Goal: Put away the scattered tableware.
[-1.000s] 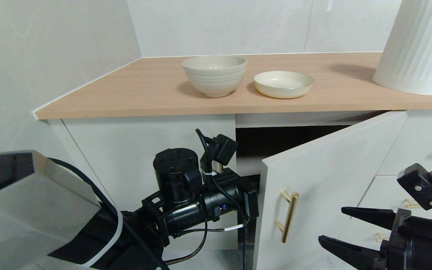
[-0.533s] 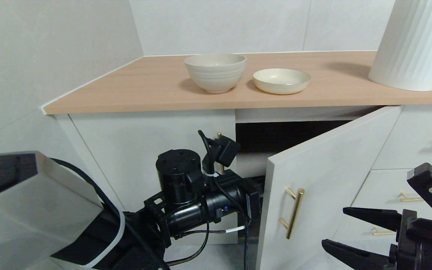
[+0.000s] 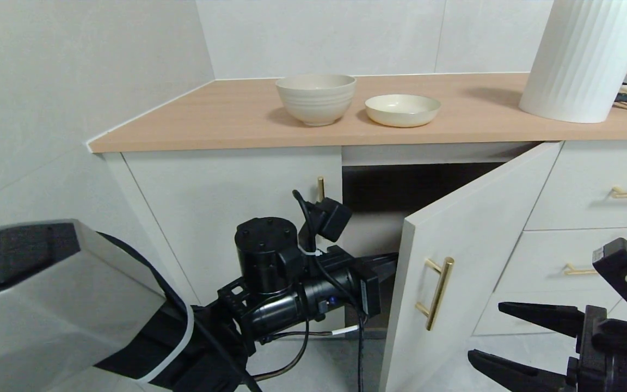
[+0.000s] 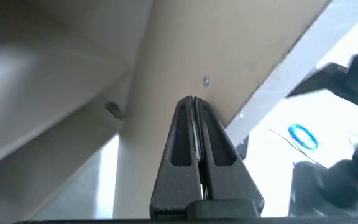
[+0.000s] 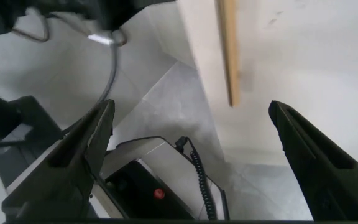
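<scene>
Centrally, high in the head view, the bowl [image 3: 316, 98] and dish [image 3: 403, 110] sit side by side on the counter [image 3: 226, 117]. Below, the left gripper [image 3: 387, 261] is pinched closed and empty behind the open cabinet door [image 3: 471, 228]. At lower right, the right gripper [image 3: 486, 332] gapes wide, empty.

Left arm [image 3: 286, 305]: extended low from the left toward the middle, wrist roughly level, left gripper [image 4: 192, 109] with both fingers pressed flat together, tips pointing forward; right arm [image 3: 618, 340]: low at the right, right gripper [image 3: 486, 332] aimed across toward the left, black fingers [image 5: 86, 155] spread wide apart
</scene>
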Robot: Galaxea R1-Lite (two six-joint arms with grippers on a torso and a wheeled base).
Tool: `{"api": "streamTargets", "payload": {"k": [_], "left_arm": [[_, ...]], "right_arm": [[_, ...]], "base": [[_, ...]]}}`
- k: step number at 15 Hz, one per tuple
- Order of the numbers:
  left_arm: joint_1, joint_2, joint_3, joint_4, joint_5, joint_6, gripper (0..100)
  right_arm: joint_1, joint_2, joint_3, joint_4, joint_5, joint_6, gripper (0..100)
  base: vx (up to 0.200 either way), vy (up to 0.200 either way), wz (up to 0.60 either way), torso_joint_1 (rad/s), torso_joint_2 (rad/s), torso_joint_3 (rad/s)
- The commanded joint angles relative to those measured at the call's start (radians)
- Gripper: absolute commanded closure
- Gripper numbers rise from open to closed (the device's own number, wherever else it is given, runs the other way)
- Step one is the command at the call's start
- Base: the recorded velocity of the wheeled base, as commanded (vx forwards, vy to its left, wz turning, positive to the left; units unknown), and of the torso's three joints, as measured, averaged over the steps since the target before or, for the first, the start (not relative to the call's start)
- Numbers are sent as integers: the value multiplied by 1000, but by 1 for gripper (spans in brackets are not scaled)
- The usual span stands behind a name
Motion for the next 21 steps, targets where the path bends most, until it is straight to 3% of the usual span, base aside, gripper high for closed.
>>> {"api": "streamTargets", "payload": {"k": [1,4,9,21], "left_arm": [[-2,39,-33,-1,25,-1,100],[-13,73,-71,-9,90,-1,100],[-41,84,-64,-17,86,-1,100],[-53,147,-102,-40,88,-3,100]], "right_arm": [[0,2,0,0,0,0,0],[0,5,2,0,0,0,0],[0,7,3,0,0,0,0],[29,1,3,-1,0,1,0]], "base": [[0,0,0,0,0,0],[0,0,0,0,0,0],[-120,0,0,2,2,0],[0,0,0,0,0,0]]}}
